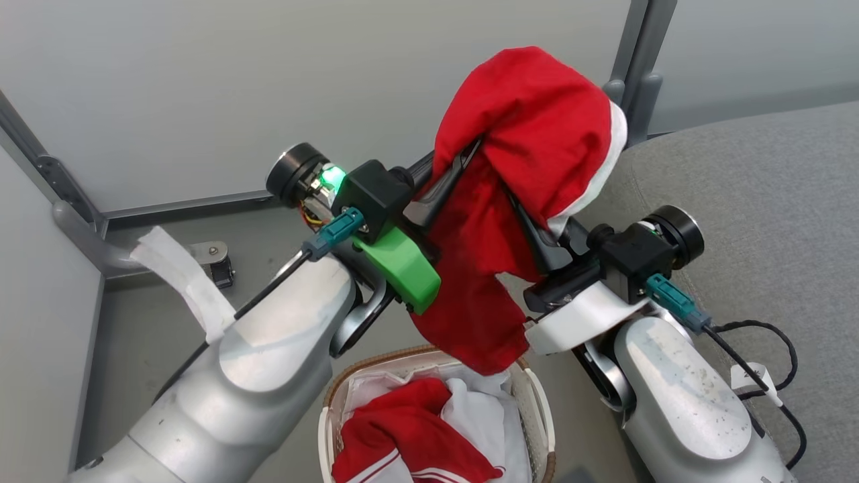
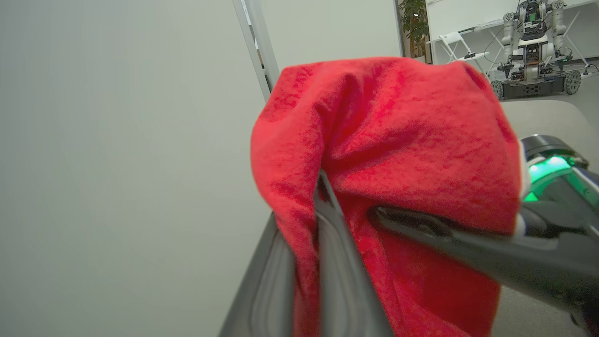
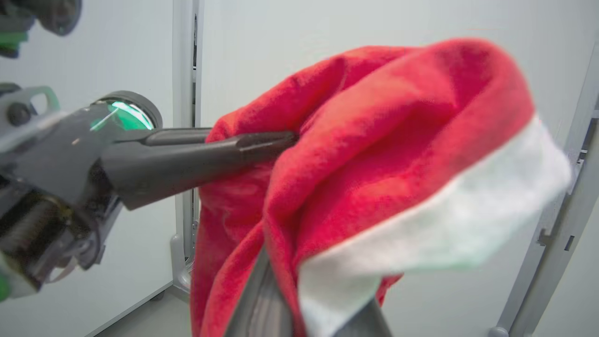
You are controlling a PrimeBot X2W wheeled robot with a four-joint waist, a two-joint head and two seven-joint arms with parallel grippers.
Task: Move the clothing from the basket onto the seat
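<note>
A red garment with a white trim [image 1: 530,121] hangs in the air above the basket [image 1: 376,365], and both grippers hold it. My left gripper [image 1: 463,164] is shut on its upper folds, fingers buried in the cloth [image 2: 318,196]. My right gripper [image 1: 520,215] is shut on the same garment from the other side [image 3: 281,262]. The lower end of the held garment dangles just over the basket's rim. More red clothing with white stripes [image 1: 402,429] lies in the basket beside a white liner [image 1: 483,416]. The grey seat [image 1: 758,188] lies to the right.
Grey partition walls stand behind and to the left, with a metal post [image 1: 637,54] at the seat's corner. A metal bracket [image 1: 215,258] sits on the floor at the left. A black cable [image 1: 772,349] loops over the seat beside my right forearm. Another robot [image 2: 533,47] stands far off.
</note>
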